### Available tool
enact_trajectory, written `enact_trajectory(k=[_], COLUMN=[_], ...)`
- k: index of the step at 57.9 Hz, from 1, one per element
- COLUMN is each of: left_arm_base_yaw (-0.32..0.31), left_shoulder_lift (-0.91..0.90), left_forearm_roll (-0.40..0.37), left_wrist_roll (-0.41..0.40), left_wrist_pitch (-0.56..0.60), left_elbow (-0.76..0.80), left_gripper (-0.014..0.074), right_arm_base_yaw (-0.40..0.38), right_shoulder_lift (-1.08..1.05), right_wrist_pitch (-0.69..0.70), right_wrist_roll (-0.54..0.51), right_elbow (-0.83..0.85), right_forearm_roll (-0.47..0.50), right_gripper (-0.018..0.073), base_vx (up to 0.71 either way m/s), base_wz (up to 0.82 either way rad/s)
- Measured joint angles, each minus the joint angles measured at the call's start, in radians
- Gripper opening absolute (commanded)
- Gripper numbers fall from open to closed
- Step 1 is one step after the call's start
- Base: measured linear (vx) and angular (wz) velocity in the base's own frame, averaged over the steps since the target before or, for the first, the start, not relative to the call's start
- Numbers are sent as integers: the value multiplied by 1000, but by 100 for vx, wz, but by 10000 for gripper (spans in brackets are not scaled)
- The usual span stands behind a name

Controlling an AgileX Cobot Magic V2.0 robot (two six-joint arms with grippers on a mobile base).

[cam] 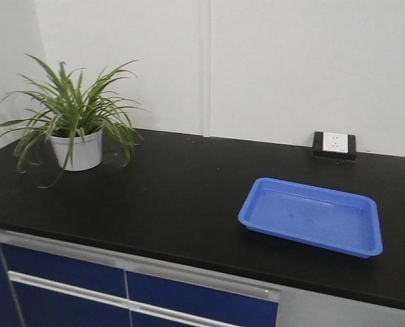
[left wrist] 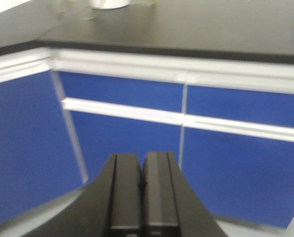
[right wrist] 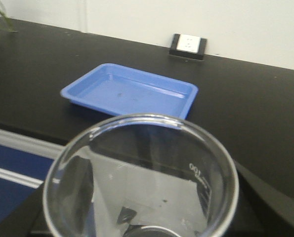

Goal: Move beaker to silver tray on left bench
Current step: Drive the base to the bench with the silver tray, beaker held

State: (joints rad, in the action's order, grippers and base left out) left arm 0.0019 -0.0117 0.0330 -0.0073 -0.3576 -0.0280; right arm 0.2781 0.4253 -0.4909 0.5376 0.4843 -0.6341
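Observation:
The beaker (right wrist: 139,180), clear glass and empty, fills the lower half of the right wrist view, its round rim facing the camera. My right gripper (right wrist: 142,212) is shut on it, with dark fingers (right wrist: 273,205) showing on both sides of the glass. The beaker hangs in front of a black-topped bench (right wrist: 245,113). My left gripper (left wrist: 143,158) is shut and empty, low in front of blue cabinet doors (left wrist: 122,133). The silver tray is out of view. I cannot tell whether this bench is the left bench. Neither gripper shows in the front view.
A blue plastic tray (cam: 311,216) lies on the bench top (cam: 168,197) at the right, and shows again as the blue tray (right wrist: 129,91) beyond the beaker. A potted plant (cam: 76,129) stands at the left. A wall socket (cam: 334,144) sits at the back right.

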Motion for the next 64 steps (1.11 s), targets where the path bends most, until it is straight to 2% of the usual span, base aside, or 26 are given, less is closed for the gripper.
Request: enact_trajectory(k=[64], left_arm_base_yaw=[0], left_shoulder_lift=[0], left_forearm_roll=[0], left_wrist_roll=[0], left_wrist_pitch=[0], left_elbow=[0], left_gripper=[2], right_arm_base_yaw=[0], right_shoulder_lift=[0], right_wrist_pitch=[0], right_wrist_roll=[0], right_elbow=[0], right_forearm_roll=[-1], right_gripper=[-3], base_vx=[-35], base_wz=[51])
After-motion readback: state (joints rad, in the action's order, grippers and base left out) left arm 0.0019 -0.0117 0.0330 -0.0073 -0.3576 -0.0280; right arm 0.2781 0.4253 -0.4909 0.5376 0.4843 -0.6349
